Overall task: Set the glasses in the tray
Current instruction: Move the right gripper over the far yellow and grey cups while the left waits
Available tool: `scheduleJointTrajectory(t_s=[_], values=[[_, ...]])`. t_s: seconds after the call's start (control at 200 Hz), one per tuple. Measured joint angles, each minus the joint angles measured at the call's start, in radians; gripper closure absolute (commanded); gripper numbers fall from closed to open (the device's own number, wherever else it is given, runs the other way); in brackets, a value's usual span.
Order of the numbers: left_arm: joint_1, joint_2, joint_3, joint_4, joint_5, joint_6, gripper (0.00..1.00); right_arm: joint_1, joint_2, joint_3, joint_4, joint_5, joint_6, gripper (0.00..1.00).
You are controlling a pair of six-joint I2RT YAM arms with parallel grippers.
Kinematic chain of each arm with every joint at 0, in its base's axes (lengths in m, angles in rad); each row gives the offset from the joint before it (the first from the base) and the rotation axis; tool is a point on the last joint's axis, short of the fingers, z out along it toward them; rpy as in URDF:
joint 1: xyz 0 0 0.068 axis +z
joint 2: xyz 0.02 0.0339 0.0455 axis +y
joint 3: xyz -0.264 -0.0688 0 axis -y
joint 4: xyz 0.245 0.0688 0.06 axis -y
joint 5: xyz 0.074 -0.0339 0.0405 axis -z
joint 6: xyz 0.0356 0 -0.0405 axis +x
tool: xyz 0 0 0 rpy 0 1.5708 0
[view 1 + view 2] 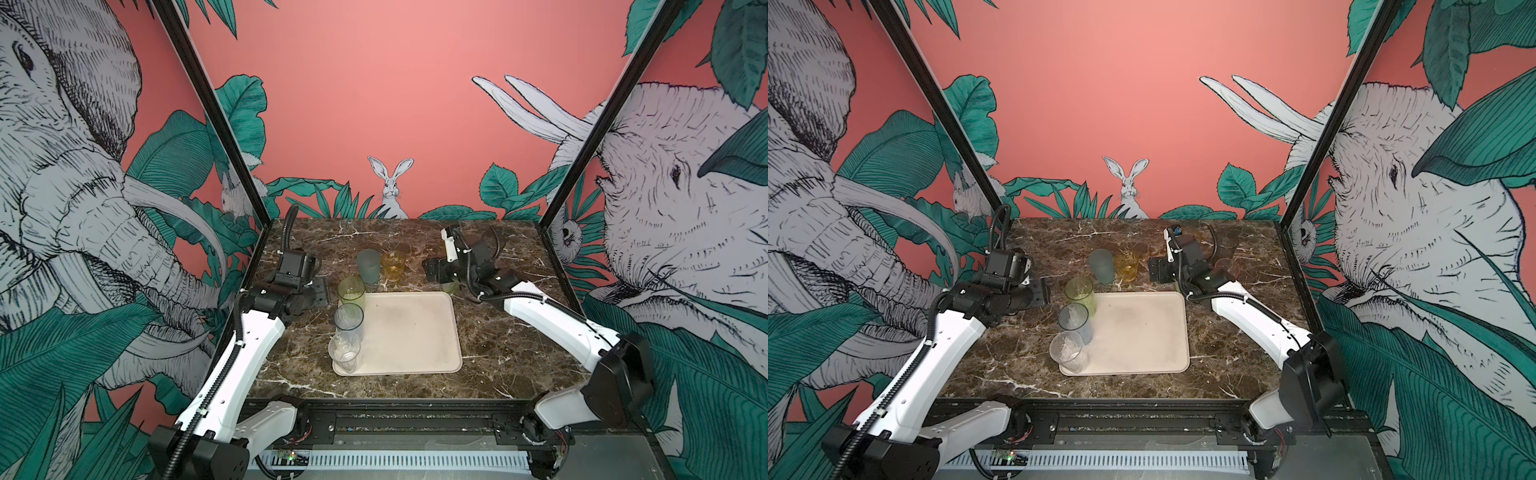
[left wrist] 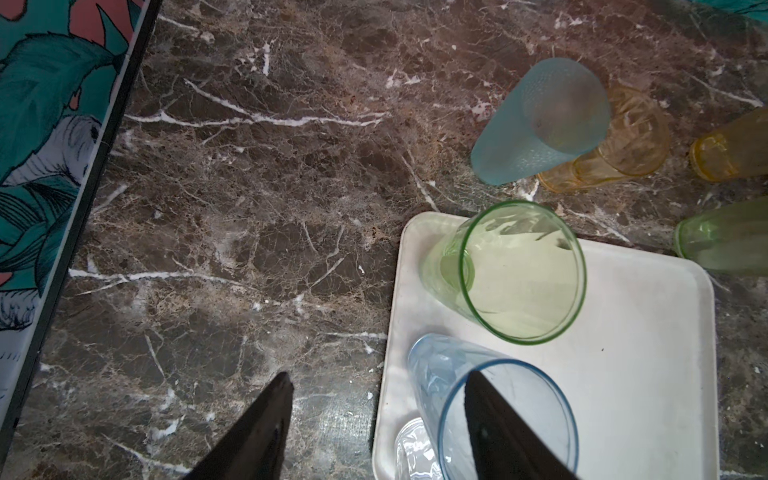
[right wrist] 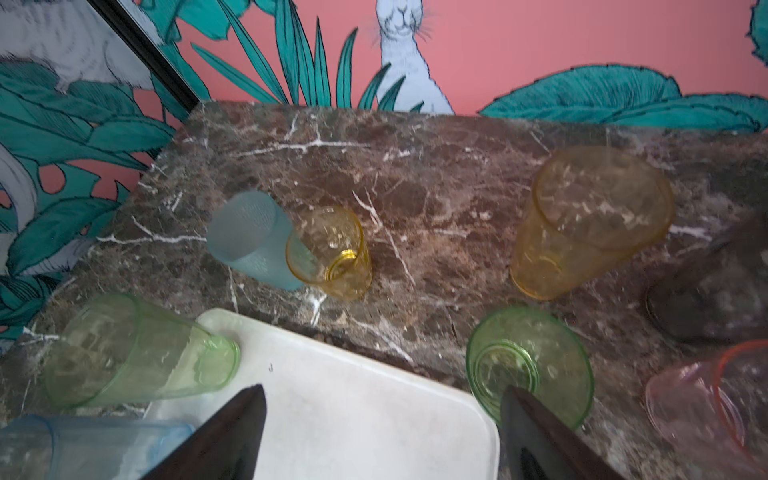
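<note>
The cream tray [image 1: 411, 332] lies mid-table. Three glasses stand along its left edge: yellow-green [image 1: 351, 293], pale blue [image 1: 349, 320] and clear [image 1: 344, 351]. Behind the tray on the marble stand a frosted teal glass [image 1: 368, 264] and a short amber one [image 1: 393, 264]. My left gripper [image 2: 378, 382] is open and holds nothing, just left of the tray; one finger [image 2: 490, 415] overlaps the blue glass's rim [image 2: 511, 415]. My right gripper [image 3: 382, 390] is open over the tray's far right corner [image 3: 353, 407], with a short green glass [image 3: 530, 365] beside one finger.
Right of the tray in the right wrist view stand a tall amber glass [image 3: 590, 220], a smoky grey one [image 3: 715, 291] and a pink one [image 3: 706, 403]. Black frame posts and printed walls close in the table's sides and back. The tray's middle and right [image 1: 1142, 332] are bare.
</note>
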Motion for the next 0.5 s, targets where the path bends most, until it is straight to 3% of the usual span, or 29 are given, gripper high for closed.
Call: scheduleJointTrajectory(t_s=[0.195,0.5], values=[[0.02,0.0,-0.029,0.018,0.017,0.018,0.32,0.0,0.082,0.161,-0.086,0.025,-0.02,0.07],[0.029,0.0,-0.037,0.045,0.018,0.039,0.32,-0.055,0.143,0.27,-0.124,0.089,-0.037,0.04]])
